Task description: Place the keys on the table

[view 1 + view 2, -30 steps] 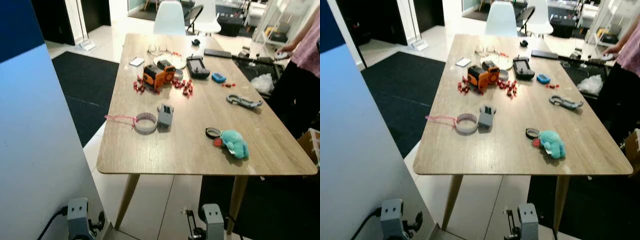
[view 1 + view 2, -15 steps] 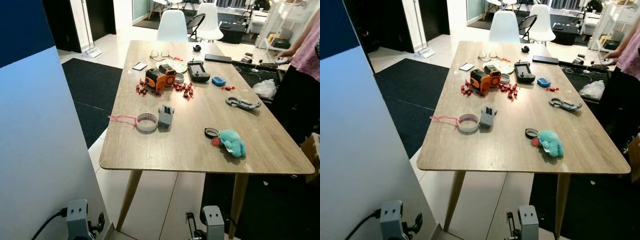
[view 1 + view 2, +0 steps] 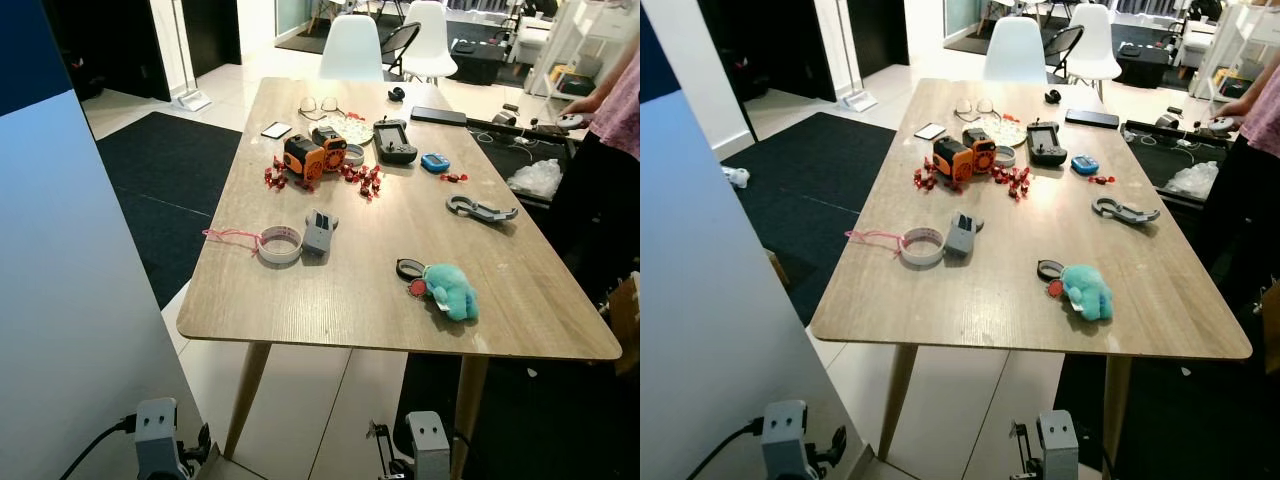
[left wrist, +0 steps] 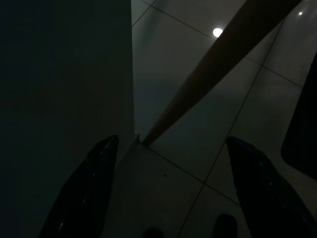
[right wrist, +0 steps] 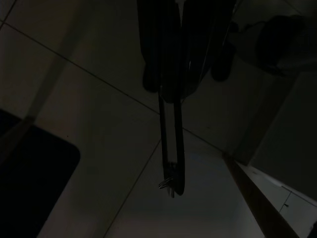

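Right gripper (image 5: pixel 178 74) clamps dangling keys (image 5: pixel 171 148) below the table (image 3: pixel 330 300); left gripper (image 4: pixel 173 188) spread.

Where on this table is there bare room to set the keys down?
The near strip of the table is bare, between the front edge and the tape roll and teal plush. The right side in front of the carabiner is open too. The far middle is crowded around the orange toy.

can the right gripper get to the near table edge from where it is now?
Probably not yet. The right gripper hangs low over the floor, shut on the keys, well below the table. Nothing blocks the near edge; the arm would need raising first.
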Available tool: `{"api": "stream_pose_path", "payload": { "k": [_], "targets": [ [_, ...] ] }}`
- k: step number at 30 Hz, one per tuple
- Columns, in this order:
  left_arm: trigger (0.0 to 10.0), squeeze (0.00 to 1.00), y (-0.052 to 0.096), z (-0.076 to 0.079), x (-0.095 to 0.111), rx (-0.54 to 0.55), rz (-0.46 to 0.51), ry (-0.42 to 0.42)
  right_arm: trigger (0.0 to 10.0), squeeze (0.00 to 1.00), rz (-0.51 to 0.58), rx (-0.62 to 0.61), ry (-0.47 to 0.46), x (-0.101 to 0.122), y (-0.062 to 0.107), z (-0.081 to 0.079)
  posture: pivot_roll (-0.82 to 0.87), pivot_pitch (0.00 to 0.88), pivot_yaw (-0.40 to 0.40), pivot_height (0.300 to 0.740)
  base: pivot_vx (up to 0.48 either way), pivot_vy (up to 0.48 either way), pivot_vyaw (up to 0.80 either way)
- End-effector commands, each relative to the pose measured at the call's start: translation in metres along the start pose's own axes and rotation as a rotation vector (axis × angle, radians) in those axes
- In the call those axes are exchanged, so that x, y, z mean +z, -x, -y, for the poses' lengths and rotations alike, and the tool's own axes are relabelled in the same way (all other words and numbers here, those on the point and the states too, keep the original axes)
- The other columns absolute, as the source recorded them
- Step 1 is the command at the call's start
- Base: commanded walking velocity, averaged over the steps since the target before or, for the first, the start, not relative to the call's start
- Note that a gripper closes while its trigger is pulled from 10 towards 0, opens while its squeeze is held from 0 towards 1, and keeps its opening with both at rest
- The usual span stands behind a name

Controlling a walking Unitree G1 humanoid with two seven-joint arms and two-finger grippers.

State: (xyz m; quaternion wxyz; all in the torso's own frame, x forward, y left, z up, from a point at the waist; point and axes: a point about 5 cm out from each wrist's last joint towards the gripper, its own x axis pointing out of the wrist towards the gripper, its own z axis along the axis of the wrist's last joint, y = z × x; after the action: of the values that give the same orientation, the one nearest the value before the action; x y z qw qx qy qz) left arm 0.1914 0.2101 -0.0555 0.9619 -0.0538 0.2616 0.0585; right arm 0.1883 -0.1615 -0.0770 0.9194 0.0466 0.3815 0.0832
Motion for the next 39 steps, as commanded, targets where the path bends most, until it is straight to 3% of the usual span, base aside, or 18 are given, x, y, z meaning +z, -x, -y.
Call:
{"api": "stream_pose_path", "payload": {
  "k": [1, 12, 39],
  "targets": [
    [10.0, 0.0, 0.0027, -0.0003, -0.0056, -0.006, -0.023, -0.003, 10.0, 0.0, -0.019, -0.005, -0.004, -0.0057, 0.0018, 0.0007, 0.07, 0.062, -0.021, 0.74, 0.0, -0.315, 0.0],
    [10.0, 0.0, 0.0029, -0.0006, -0.0065, -0.006, -0.028, -0.01, 10.0, 0.0, -0.019, -0.005, -0.005, -0.0065, 0.0021, 0.0002, 0.06, 0.063, -0.019, 0.74, 0.0, -0.314, 0.0],
    [10.0, 0.0, 0.0009, -0.001, -0.0043, -0.005, -0.037, -0.035, 10.0, 0.0, -0.026, -0.007, -0.013, -0.0098, 0.0031, -0.0005, 0.07, 0.068, -0.013, 0.74, 0.0, -0.029, 0.0]
  ]
}}
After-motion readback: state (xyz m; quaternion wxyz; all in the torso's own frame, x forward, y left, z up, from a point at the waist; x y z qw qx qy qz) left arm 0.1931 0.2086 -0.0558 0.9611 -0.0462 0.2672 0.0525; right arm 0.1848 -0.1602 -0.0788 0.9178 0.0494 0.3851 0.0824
